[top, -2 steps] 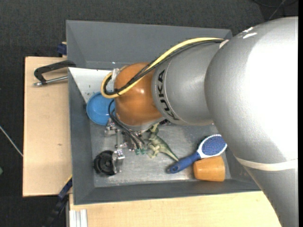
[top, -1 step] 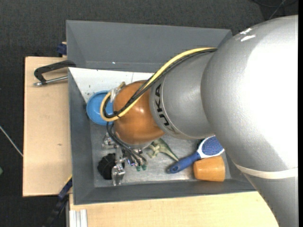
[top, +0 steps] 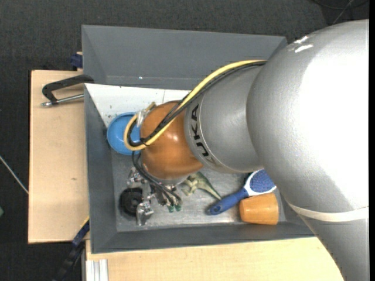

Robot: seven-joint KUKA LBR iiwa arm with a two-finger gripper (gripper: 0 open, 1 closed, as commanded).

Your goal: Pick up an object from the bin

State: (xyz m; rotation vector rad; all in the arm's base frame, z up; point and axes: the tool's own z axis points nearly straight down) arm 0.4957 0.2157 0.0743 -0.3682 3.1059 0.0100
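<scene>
Black round thing (top: 129, 201) below orange wrist cover (top: 167, 144), bin's (top: 99, 180) lower-left corner

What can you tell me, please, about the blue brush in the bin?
The blue plastic-looking brush lies flat on the grey metal bin's floor, at the view's lower right. Its slim handle points left; its round head of blue bristles faces up, partly under the robot arm. An orange cup-shaped object sits against it.

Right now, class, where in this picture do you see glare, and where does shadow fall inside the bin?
In the camera view, a white glare spot sits high on the arm's grey housing and a sheen on its orange cover; the arm shades the bin floor beneath it, while the blue brush and orange cup lie in open light.
</scene>
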